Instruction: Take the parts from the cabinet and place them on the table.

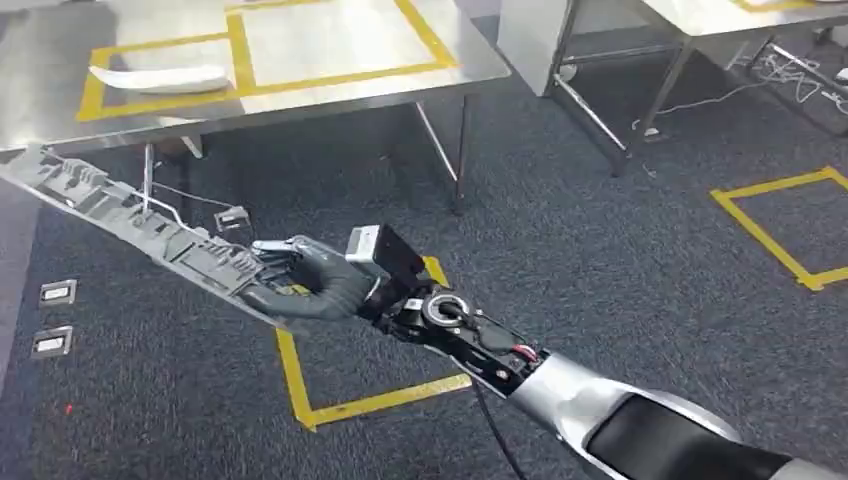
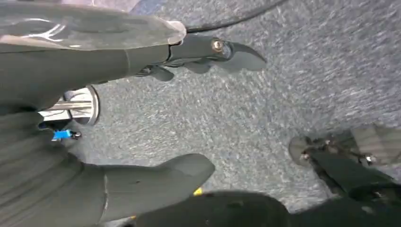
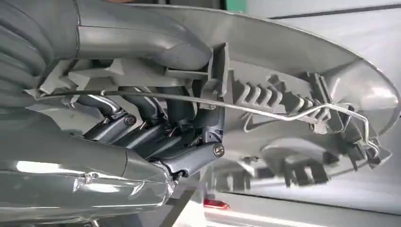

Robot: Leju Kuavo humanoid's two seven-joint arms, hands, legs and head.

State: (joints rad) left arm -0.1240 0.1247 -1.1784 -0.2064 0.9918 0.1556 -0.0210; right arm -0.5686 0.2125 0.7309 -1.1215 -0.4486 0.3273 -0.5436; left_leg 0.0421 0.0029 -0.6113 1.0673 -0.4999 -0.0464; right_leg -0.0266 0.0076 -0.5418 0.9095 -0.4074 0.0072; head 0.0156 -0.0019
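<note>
**Above the carpet, a long grey part held out toward the desk**

Seen from the head, the right hand (image 1: 310, 280) grips one end of a long grey ribbed plastic part (image 1: 120, 210), which stretches away up and to the left, held in the air over the dark carpet (image 1: 600, 250). Beyond it stands a steel desk (image 1: 480, 60) marked with yellow tape, and a pale curved part (image 1: 160, 78) lies on it inside a taped frame. More yellow tape squares mark the carpet.

At the left wrist, the left hand (image 2: 156, 113) hangs over the carpet with nothing in it, thumb and fingers spread apart.

At the right wrist, the right hand's thumb (image 3: 142, 40) lies across one face of the grey part (image 3: 302, 80) and the dark fingers (image 3: 156, 137) curl around the other side, clamping it. A thin wire rod (image 3: 265, 109) runs along the part's ribbed inner face.
</note>
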